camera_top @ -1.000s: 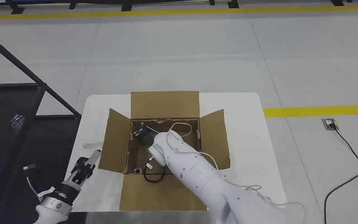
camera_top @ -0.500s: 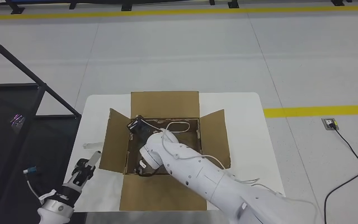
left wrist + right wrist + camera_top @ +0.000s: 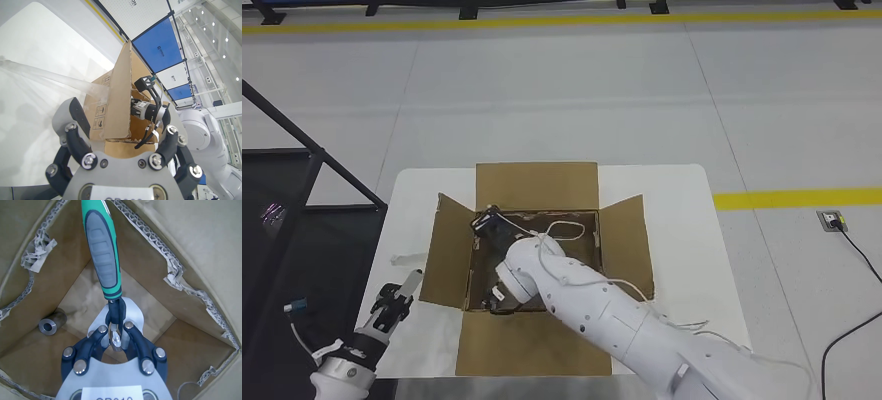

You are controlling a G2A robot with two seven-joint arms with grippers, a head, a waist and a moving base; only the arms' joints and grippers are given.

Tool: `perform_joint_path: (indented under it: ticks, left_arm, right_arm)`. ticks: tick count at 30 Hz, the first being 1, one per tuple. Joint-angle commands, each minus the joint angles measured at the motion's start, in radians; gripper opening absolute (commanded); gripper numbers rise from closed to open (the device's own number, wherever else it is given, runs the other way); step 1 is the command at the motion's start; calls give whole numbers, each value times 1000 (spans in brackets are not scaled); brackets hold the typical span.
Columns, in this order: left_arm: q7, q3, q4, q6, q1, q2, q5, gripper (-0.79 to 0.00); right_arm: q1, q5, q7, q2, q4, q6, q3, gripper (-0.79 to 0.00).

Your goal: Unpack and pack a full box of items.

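- The green-and-grey rubber-handled hand tool [image 3: 102,256] is inside the open brown corrugated cardboard box [image 3: 537,185]. It is held by its narrow dark end, and the handle extends away from the grip toward a box corner.
- The right end effector [image 3: 116,313] is clamped on that narrow end, with its fingers drawn together around it. The right arm reaches down into the box from above.
- A short grey metal cylinder with a central bore [image 3: 51,326] stands upright on the box floor, against a wall and well apart from the tool.
- No further items are visible on the exposed part of the box floor. The arm hides part of the floor.
- The box stands with all four flaps folded outward on the white surface [image 3: 672,200].
- A strip of clear tape runs from the box's side onto the surface just beside the box's left flap, outside the box.
- The left end effector [image 3: 121,111] hovers near the left edge of the surface with its fingers spread apart and nothing between them.
- Judgement: the task is partway through. One item is in the grip, and at least one remains inside.
- The tool is being lifted out. Transfers remain.
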Motion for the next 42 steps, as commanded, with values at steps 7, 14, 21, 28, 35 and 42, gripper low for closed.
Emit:
perform_joint_path:
  ticks: [7, 14, 21, 28, 35, 42]
  left_arm:
    - [28, -3, -2, 3, -2, -5, -33, 0]
    - [50, 4, -9, 13, 3, -9, -30, 0]
    - [50, 4, -9, 13, 3, -9, -30, 0]
    - [50, 4, -9, 13, 3, -9, -30, 0]
    - [50, 4, -9, 13, 3, -9, -30, 0]
    - [50, 4, -9, 13, 3, -9, -30, 0]
  right_arm:
    - [-65, -69, -110, 83, -213, 61, 177, -785]
    - [-430, -392, 46, 254, -859, 95, 488, -785]
    - [-770, -526, 124, 329, -1301, -40, 766, -785]
    - [-826, -658, 295, 346, -1356, 30, 975, -785]
    - [-723, -596, 446, 357, -1152, -51, 1130, -785]
    - [-552, -437, 553, 373, -747, -242, 1196, -785]
